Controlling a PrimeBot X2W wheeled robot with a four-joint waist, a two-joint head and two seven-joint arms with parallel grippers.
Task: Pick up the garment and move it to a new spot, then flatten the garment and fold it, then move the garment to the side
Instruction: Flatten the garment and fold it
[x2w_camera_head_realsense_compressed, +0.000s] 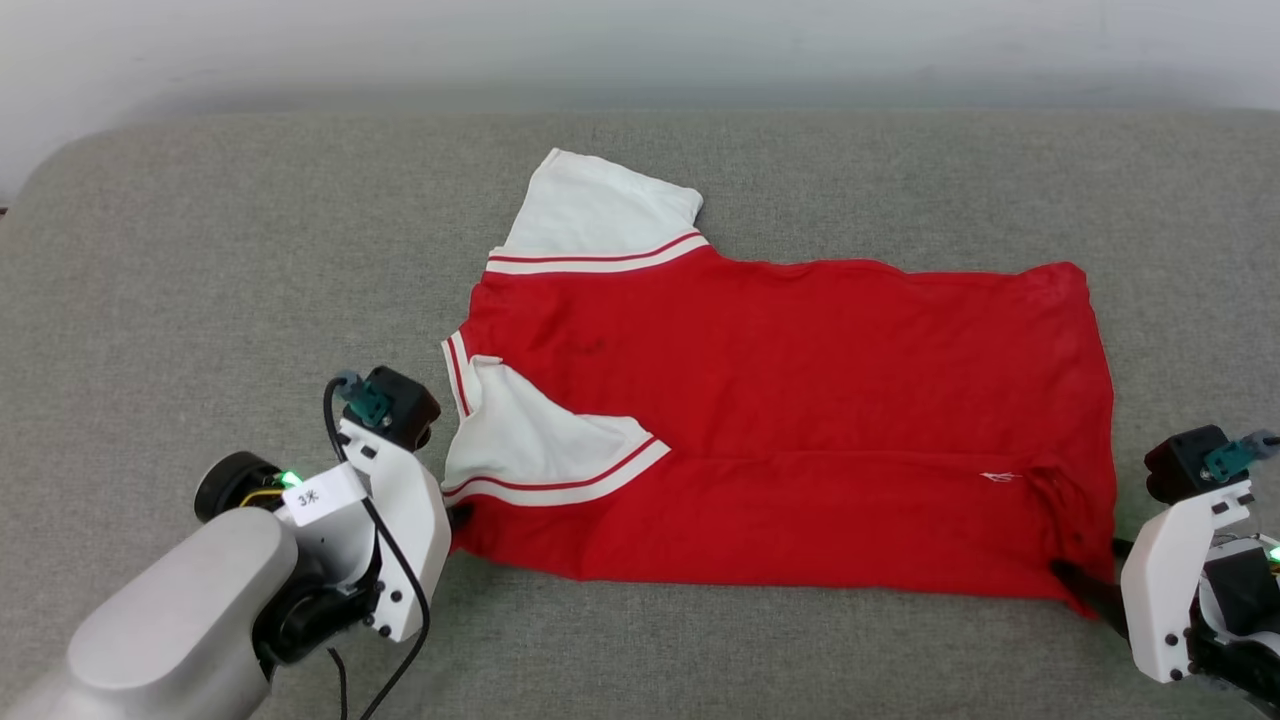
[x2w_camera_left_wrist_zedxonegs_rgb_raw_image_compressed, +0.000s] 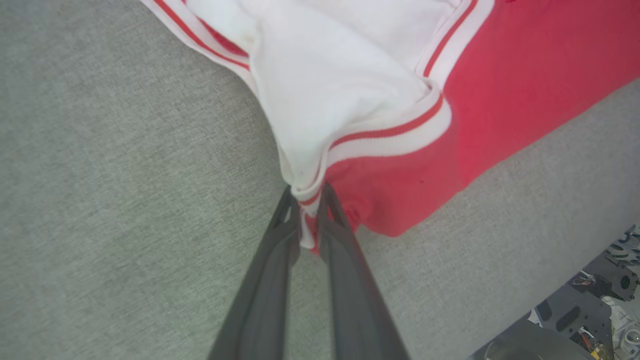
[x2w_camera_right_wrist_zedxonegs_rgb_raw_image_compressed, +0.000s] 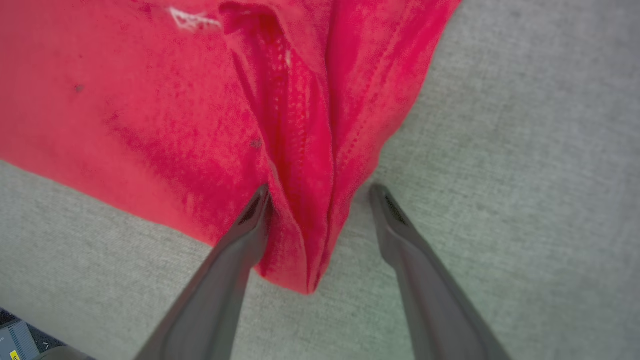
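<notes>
Head view: your red jersey (x2w_camera_head_realsense_compressed: 800, 400) lies flat on the grey cushion (x2w_camera_head_realsense_compressed: 200, 250), and the white tag (x2w_camera_head_realsense_compressed: 322, 493) reads "3"-something. Left wrist view: your left gripper (x2w_camera_left_wrist_zedxonegs_rgb_raw_image_compressed: 307, 200) is pinching the striped sleeve trim. Right wrist view: your right gripper (x2w_camera_right_wrist_zedxonegs_rgb_raw_image_compressed: 320, 192) is spread wide, straddling the hem corner.

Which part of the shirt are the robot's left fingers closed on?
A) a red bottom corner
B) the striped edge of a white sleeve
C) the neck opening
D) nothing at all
B: in the left wrist view the left fingers pinch the striped trim of the white sleeve of the shirt, along with a little red cloth.
</notes>
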